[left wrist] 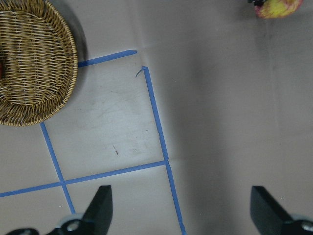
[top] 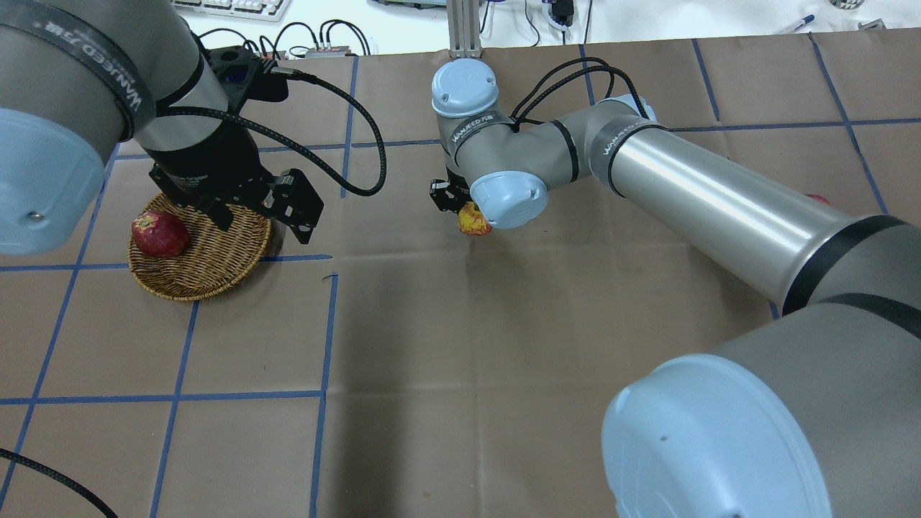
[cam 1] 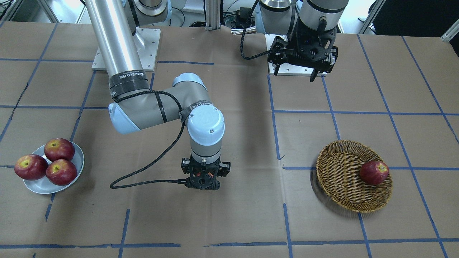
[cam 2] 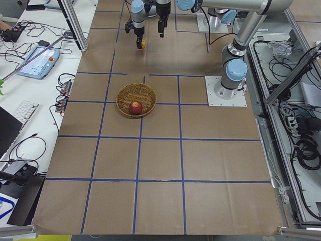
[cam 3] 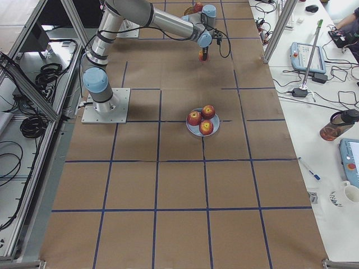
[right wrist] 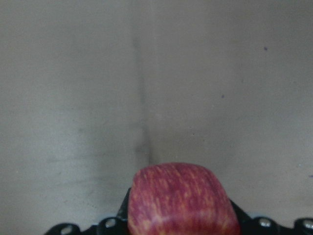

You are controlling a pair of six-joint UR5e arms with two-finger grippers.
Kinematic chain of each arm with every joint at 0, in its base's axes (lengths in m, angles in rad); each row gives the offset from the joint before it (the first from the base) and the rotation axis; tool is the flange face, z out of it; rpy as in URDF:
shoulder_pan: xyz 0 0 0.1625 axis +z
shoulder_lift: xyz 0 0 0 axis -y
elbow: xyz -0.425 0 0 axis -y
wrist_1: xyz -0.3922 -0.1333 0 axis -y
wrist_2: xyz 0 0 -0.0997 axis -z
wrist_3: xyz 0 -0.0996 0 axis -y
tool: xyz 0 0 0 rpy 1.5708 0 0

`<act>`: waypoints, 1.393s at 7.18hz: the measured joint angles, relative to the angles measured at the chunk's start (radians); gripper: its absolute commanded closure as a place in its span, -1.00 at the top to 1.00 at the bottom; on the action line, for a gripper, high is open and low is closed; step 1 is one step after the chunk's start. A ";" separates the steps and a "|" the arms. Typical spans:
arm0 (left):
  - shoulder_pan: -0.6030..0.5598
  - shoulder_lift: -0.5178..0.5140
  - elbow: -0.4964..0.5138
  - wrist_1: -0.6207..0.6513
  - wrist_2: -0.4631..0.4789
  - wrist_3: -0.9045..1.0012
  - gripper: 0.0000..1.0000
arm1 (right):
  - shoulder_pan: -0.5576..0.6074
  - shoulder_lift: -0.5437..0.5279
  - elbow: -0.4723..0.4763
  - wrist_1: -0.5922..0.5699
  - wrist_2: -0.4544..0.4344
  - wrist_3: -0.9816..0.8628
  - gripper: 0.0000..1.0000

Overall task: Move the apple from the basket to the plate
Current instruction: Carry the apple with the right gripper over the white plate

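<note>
Right wrist-mounted view: smooth yellow-streaked red apple (right wrist: pixel 178 200) clamped in right gripper (cam 1: pixel 205 177); left gripper (left wrist: pixel 181 198) wide apart.

Yellow-streaked red apple (top: pixel 475 221), gripped, midway between tan wicker basket (top: pixel 216 277) and white plate (cam 1: pixel 37 187)

Brown papered table (cam 1: pixel 233 222), blue tape (cam 1: pixel 358 113) grid

we lose the apple (right wrist: pixel 178 198) at the right wrist view's bottom edge | overhead, right arm (top: pixel 719 208) hides the plate (cam 1: pixel 37 185) from us | basket (left wrist: pixel 34 63) cropped at left wrist view's left edge
</note>
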 measured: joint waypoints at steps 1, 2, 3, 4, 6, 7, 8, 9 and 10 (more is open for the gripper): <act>0.000 0.000 0.000 0.000 0.000 0.000 0.98 | -0.026 -0.051 0.004 0.027 -0.012 -0.034 -0.07; 0.000 0.000 -0.001 0.000 0.001 0.000 0.98 | -0.075 -0.112 0.009 0.078 -0.022 -0.090 -0.07; 0.000 0.001 -0.001 0.000 0.001 0.000 0.98 | -0.145 -0.174 0.019 0.130 -0.027 -0.176 -0.07; 0.000 0.001 -0.001 0.000 0.001 0.000 0.98 | -0.236 -0.226 0.041 0.165 -0.028 -0.300 -0.07; -0.002 0.001 -0.001 0.001 0.001 0.000 0.98 | -0.453 -0.288 0.111 0.175 -0.024 -0.618 -0.07; -0.002 0.001 -0.001 0.001 0.000 0.000 0.98 | -0.550 -0.300 0.141 0.171 -0.024 -0.769 -0.07; -0.002 0.000 -0.001 0.002 0.000 0.000 0.98 | -0.628 -0.305 0.164 0.169 -0.022 -0.896 -0.07; -0.002 0.000 -0.001 0.003 0.000 0.000 0.98 | -0.691 -0.307 0.188 0.160 -0.019 -0.993 -0.07; -0.002 -0.001 -0.001 0.004 -0.001 0.000 0.98 | -0.737 -0.307 0.226 0.123 -0.017 -1.064 -0.07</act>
